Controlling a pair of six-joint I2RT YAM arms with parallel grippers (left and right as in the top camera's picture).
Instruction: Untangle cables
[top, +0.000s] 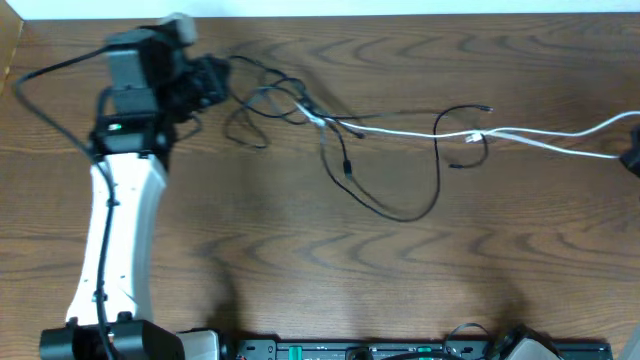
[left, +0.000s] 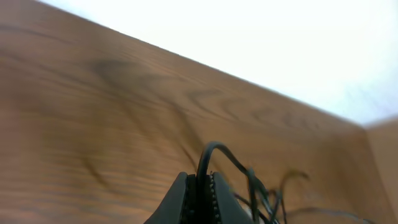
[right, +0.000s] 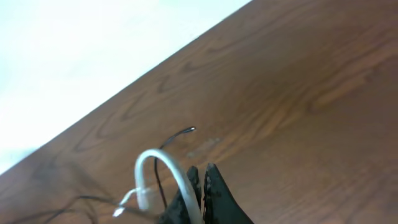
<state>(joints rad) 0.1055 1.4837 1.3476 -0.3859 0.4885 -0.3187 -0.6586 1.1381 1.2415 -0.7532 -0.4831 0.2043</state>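
Left gripper (left: 200, 185), 10 o'clock on the table (top: 300, 280), is clamped on a black cable (left: 214, 145). Right gripper (right: 202, 180), 3 o'clock, pinches the white cable (right: 153, 154). You hold opposite ends, probably to pull open the tangle (top: 310, 110) near 11 o'clock.

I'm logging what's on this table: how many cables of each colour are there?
White cable: 1
Black cables: at least 2; the tangle hides the exact number
Total: at least 3

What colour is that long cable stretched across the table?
The white cable shows best in the overhead view.
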